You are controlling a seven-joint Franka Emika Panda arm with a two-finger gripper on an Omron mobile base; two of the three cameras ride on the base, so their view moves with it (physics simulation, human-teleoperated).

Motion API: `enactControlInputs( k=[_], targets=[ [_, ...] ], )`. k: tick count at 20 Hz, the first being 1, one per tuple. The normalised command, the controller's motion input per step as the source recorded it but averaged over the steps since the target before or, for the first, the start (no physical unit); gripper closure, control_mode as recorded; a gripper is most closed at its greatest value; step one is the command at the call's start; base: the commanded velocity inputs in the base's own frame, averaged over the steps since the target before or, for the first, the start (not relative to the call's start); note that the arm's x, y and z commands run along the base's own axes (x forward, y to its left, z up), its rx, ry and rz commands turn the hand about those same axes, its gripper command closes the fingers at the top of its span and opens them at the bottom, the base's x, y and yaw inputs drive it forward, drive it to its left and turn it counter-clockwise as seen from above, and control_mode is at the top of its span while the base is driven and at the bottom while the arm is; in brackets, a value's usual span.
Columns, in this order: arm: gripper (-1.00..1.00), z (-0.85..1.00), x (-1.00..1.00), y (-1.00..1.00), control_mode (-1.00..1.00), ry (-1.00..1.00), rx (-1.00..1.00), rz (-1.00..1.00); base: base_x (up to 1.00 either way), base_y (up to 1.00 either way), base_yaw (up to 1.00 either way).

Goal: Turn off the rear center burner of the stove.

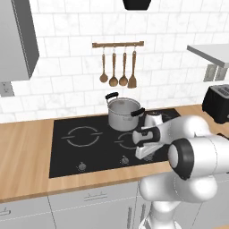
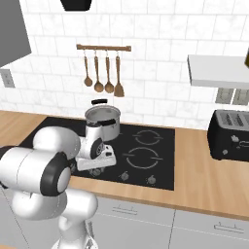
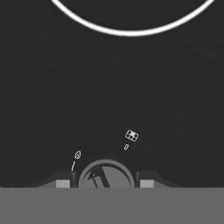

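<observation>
The stove [image 1: 89,154] is a flat black glass cooktop [image 2: 163,163] set into a wooden counter, with small silver knobs along its front edge. In the hand view a round silver knob [image 3: 105,174] sits at the bottom between my two fingertips, which press against its sides. My gripper [image 3: 105,181] points down at the front row of knobs, right of centre in the left base view [image 1: 145,154], and is shut on this knob. A white burner ring [image 3: 131,31] curves above it on the glass [image 3: 109,87]. Small flame and burner-position marks are printed beside the knob.
A steel pot [image 1: 123,114] with black handles stands on the rear centre burner [image 2: 103,119], just behind my hand. Other knobs [image 1: 82,166] [image 2: 151,180] lie along the front row. A black toaster [image 2: 228,133] sits on the counter at right. Wooden utensils [image 1: 118,67] hang on the wall.
</observation>
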Motion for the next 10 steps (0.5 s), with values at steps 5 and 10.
enactControlInputs(
  k=[5, 10],
  targets=[
    [1.0, 0.01, 0.22, -0.06, -1.0, 0.13, 0.06, -0.29, 0.0, 0.0, 0.0],
    [1.0, 0.0, 0.22, -0.28, -1.0, 0.21, 0.16, -0.63, 0.0, 0.0, 0.0]
  ],
)
